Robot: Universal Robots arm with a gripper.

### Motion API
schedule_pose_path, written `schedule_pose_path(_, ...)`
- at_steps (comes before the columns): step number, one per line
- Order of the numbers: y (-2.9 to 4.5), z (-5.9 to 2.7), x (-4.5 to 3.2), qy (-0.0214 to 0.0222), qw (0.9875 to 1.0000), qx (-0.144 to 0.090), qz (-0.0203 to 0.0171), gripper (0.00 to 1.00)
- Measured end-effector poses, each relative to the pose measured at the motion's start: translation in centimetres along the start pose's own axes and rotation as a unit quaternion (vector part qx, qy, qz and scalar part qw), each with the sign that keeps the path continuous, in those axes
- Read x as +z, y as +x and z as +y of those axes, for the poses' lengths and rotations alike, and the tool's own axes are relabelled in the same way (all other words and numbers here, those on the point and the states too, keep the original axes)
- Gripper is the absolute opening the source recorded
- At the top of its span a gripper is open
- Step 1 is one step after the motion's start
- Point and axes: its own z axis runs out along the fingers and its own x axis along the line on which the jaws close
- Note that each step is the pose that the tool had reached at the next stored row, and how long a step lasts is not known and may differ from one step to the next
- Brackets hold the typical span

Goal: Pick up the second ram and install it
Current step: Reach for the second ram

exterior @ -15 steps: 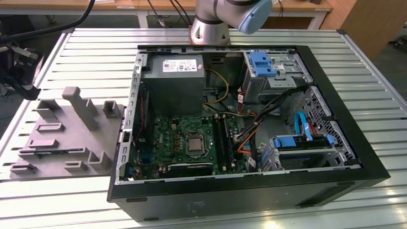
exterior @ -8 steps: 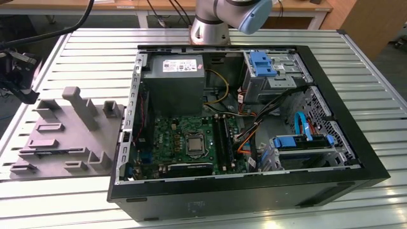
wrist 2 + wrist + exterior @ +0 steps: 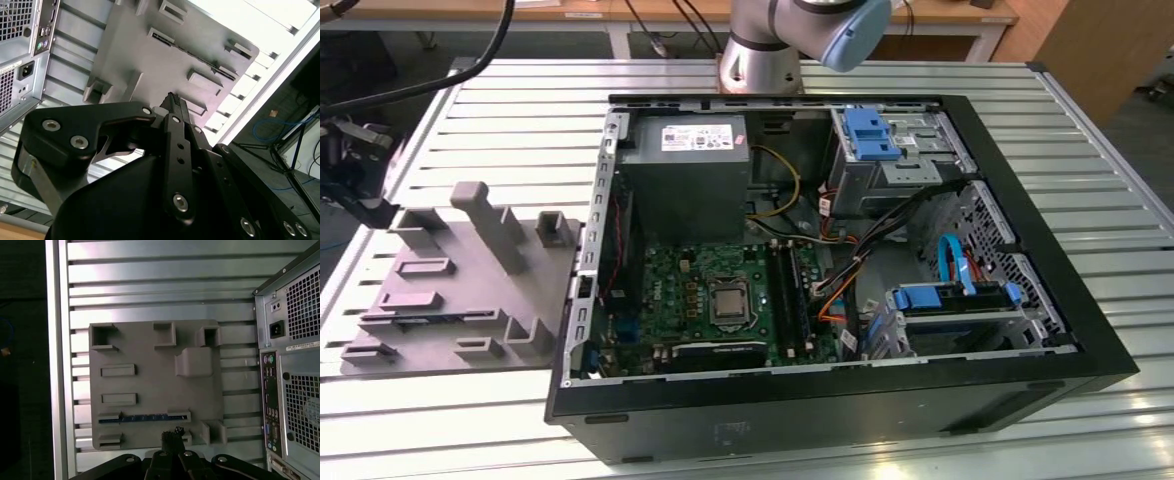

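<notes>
1. One claw is all we have to work with. In the first wrist view its fingertips are pressed together with nothing between them, so we read it as clenched and empty.
2. Just beyond those tips lies the grey fixture, flat on the slatted table. The claw hangs over the fixture's edge, clear of it as far as we can judge.
3. The memory stick stands on edge in a long slot of that fixture, with a row of empty slots closer to the claw. It shows as a thin dark-blue strip, near the tips but not touched by them.
4. Its long axis runs crosswise to the line from the claw toward the fixture's middle. It also runs parallel to the line along which the claw's linkage arms spread. We judge that the jaws, as they stand, would close along the stick's length and not across its thin faces.
5. In the second wrist view the same strip slants across the fixture ahead of the claw, with open air between them.
6. Farther out, the open computer case sits on the exterior view's right of the fixture, with the green circuit board inside. The memory stick is in the fixture, not in the case.
</notes>
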Motion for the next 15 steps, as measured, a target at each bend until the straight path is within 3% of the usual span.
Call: schedule_pose_path(15,0.62,-1.15,1.10,0.0000,1.0000,0.000,0.0000,0.11)
